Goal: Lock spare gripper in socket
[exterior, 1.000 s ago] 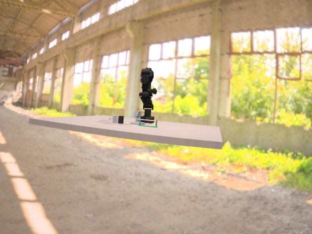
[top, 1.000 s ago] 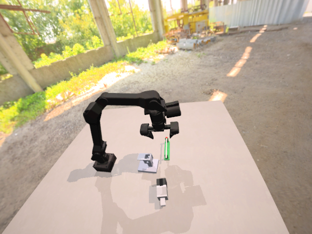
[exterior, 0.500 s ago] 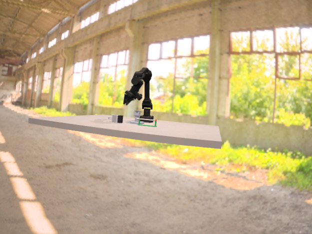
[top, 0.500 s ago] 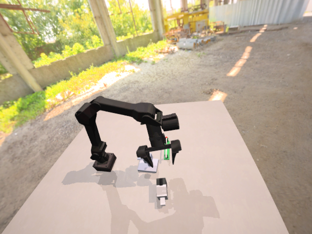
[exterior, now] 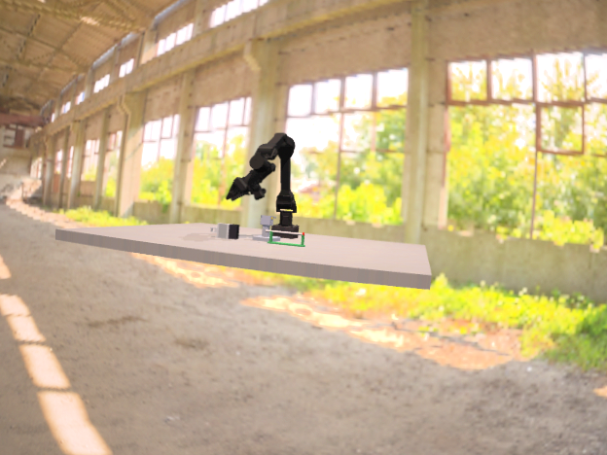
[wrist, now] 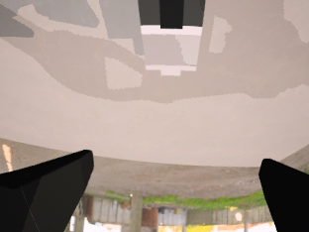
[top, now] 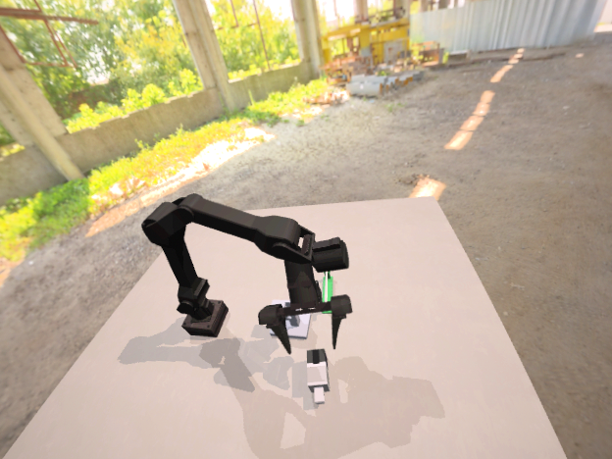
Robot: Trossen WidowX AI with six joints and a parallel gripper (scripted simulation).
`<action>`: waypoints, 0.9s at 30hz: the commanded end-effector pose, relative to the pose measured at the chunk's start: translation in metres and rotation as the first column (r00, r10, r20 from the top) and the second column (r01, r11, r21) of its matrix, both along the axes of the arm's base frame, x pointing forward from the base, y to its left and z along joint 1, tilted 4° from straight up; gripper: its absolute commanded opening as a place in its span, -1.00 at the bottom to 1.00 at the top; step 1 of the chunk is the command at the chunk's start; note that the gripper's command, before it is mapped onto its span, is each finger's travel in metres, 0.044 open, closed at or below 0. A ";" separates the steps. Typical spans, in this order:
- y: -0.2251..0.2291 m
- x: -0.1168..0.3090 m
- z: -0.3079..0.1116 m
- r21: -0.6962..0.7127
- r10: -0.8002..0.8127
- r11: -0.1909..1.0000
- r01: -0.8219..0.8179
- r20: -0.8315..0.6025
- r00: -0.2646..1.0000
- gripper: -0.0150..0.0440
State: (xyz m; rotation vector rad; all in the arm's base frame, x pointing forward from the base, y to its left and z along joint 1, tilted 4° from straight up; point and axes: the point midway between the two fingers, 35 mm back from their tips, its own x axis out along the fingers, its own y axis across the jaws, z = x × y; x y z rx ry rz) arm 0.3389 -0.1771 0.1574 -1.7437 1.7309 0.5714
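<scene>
My gripper (top: pixel 312 350) (exterior: pixel 229 197) (wrist: pixel 178 166) is wide open and empty, tilted forward in the air above the table. The spare gripper (top: pixel 317 376) (exterior: pixel 223 230) (wrist: pixel 170 49), a white block with a black end and a small white spigot, lies on the table below and beyond my fingers, touching neither. The grey mount (top: pixel 298 332) (exterior: pixel 266 220) stands near my arm's base, partly hidden behind my gripper in the top view. The lock pin, a white rod (exterior: pixel 293 232) with a red end, lies along the green rack (top: pixel 331 287) (exterior: pixel 288 244). Mount and rack are outside the wrist view.
My arm's base (top: pixel 205 318) (exterior: pixel 285 232) stands on the pale table (top: pixel 444 345) (exterior: pixel 362 254). The mount is between the base and the green rack. The arm's shadow falls around the spare gripper. The far table edge crosses the wrist view.
</scene>
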 end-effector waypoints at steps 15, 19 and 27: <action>-0.005 0.003 -0.074 -0.002 0.000 1.000 -0.001 -0.022 1.000 1.00; -0.005 0.004 -0.081 -0.002 0.000 1.000 -0.001 -0.022 1.000 1.00; -0.006 0.006 -0.094 -0.003 0.000 1.000 -0.001 -0.022 1.000 1.00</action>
